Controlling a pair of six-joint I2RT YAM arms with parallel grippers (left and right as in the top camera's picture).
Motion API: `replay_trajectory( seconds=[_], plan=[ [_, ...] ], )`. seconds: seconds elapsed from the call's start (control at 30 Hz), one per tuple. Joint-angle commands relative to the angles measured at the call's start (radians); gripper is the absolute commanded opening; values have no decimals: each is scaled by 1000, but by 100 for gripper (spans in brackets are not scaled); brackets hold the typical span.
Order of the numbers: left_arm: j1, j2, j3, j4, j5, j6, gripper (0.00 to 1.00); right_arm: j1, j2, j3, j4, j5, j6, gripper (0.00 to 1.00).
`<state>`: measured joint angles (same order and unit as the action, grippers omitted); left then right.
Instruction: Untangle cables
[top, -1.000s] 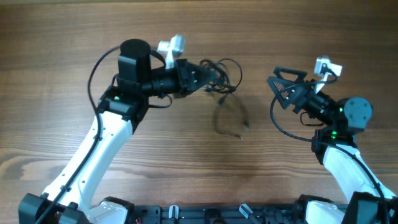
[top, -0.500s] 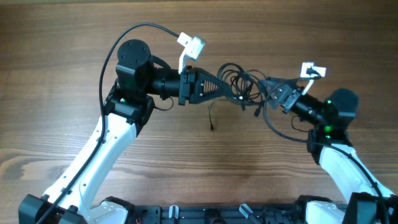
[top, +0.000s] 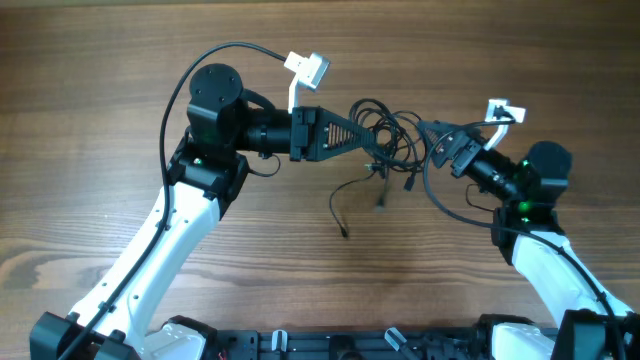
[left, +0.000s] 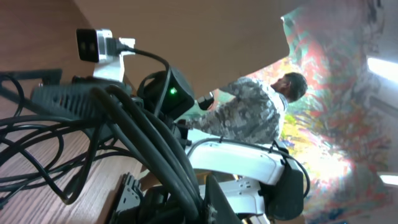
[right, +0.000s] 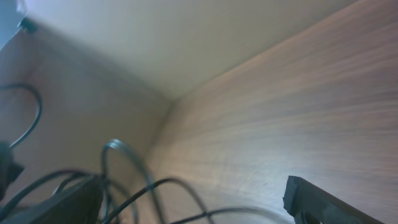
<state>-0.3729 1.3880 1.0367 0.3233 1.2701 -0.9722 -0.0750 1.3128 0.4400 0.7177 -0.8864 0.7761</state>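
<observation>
Overhead, the cables (top: 385, 125) show as one small black tangle hanging above the middle of the wooden tabletop (top: 120, 60), between the two arms. The left fingers (top: 340, 135) point to the right and are drawn together to a narrow tip on the tangle's left side, pinching a bundle of cord. In the left wrist view, loops run close across the lens and down into that grip. The right fingers (top: 443, 150) point leftward at the tangle's right edge and are spread wide. The right wrist view shows one dark finger low at each side of the frame with several blurred loops lying in the gap between them, and nothing is pinched there. From the underside of the tangle a long strand (top: 337, 203) curves down and to the left. Its tip lies close to the wood, but whether it touches cannot be told. Two shorter plug ends (top: 408, 183) dangle just beside it, nearer the right arm. In the left wrist view, beyond the right arm, a person in a camouflage jacket (left: 242, 115) is seen against a brightly painted wall (left: 336, 93).
</observation>
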Motion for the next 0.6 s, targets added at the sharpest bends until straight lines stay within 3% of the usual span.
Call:
replay_trajectory(
  seconds=[0.0,0.1,0.23,0.4,0.57],
  plan=[
    [-20,-13,11,10,-108,-61,4,80,6,5,-13,-29,-45,91],
    [-49,-13,11,36,-119,-97,4,149,6,5,-68,184,-59,86],
    [-64,-14,11,253,73,-205,4,129,6,5,-208,613,25,80],
    [-9,-42,11,543,212,-389,4,-2,6,5,-351,703,37,72],
    [68,-61,11,579,232,-404,4,-145,6,5,-450,679,34,72]
  ],
)
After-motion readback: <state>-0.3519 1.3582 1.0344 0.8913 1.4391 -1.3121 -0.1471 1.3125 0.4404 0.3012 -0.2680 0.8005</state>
